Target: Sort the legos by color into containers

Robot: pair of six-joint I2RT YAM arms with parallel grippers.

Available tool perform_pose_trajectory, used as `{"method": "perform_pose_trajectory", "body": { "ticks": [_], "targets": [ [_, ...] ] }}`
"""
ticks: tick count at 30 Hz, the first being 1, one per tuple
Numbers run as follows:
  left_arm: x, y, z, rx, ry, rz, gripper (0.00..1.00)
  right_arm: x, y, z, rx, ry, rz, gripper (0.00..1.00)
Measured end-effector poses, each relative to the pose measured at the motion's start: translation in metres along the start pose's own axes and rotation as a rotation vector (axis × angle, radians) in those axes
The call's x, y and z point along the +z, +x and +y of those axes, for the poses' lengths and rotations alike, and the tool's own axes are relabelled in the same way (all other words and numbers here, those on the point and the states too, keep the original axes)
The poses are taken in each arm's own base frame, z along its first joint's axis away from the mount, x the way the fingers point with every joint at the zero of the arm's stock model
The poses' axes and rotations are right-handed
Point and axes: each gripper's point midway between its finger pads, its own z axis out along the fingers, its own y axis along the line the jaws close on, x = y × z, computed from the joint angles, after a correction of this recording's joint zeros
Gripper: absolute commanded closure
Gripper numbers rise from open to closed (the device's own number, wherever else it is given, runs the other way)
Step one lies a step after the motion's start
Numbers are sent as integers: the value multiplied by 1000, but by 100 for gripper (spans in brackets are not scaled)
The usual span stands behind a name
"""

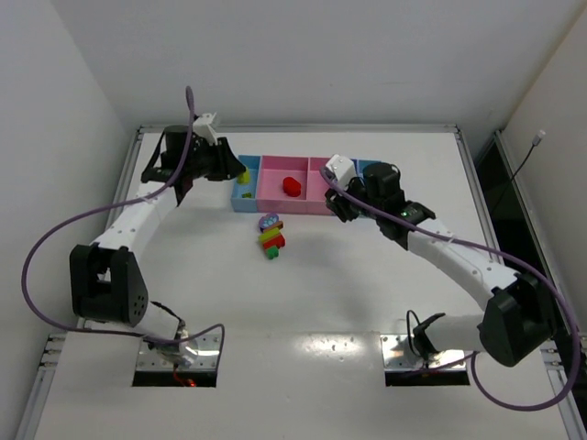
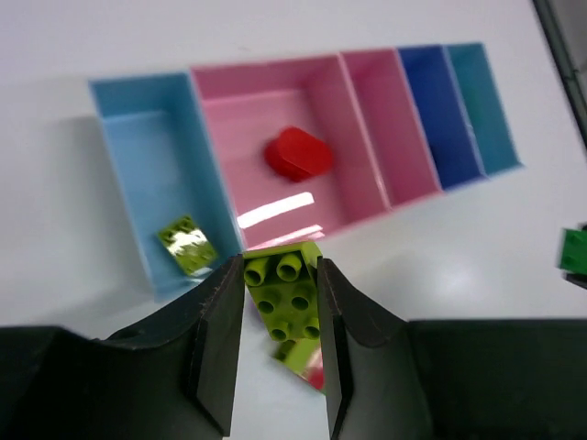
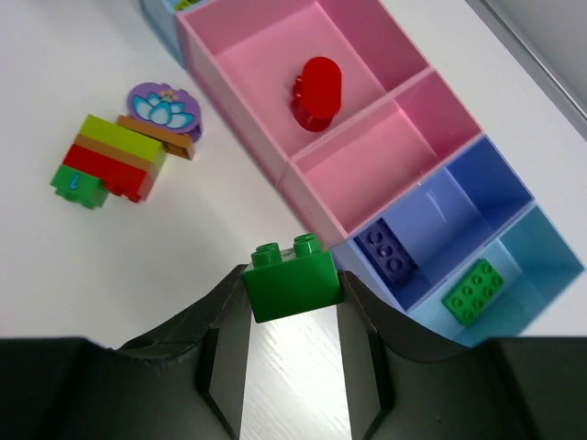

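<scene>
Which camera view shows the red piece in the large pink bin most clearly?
The right wrist view: the red piece lies sharp and unobstructed in the pink bin, its studs visible. The left wrist view shows it blurred; the top external view shows it very small.

white table (image 1: 303,302): flat and glossy, with glare patches toward the near edge. a raised pale rim (image 1: 298,127) borders its far side. two dark rectangular cutouts sit at the near edge, left (image 1: 174,378) and right (image 1: 426,376). plain white back wall (image 1: 321,55) and left wall (image 1: 46,137). a thin cable (image 1: 527,156) with a white plug (image 1: 538,137) lies against the right wall (image 1: 555,82).
</scene>
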Motion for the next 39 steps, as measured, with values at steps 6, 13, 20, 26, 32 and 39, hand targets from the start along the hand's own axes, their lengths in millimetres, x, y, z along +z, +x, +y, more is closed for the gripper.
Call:
{"method": "perform_pose_trajectory", "body": {
  "ticks": [6,13,20,26,32,39],
  "targets": [
    [23,-17,31,75,-161,-16,100,-6,17,-21,50,64,56,100],
    [58,14,60,79,-230,95,100,-9,31,-51,137,133,105,100],
    [76,27,71,74,-256,141,83,-11,44,-77,206,185,143,100],
    [86,25,72,75,-255,145,25,-12,55,-92,254,208,166,100],
    [87,22,68,52,-228,132,7,-7,66,-106,290,205,190,100],
    [67,-12,49,21,-136,39,7,4,79,-119,335,169,219,100]
  ]
}}
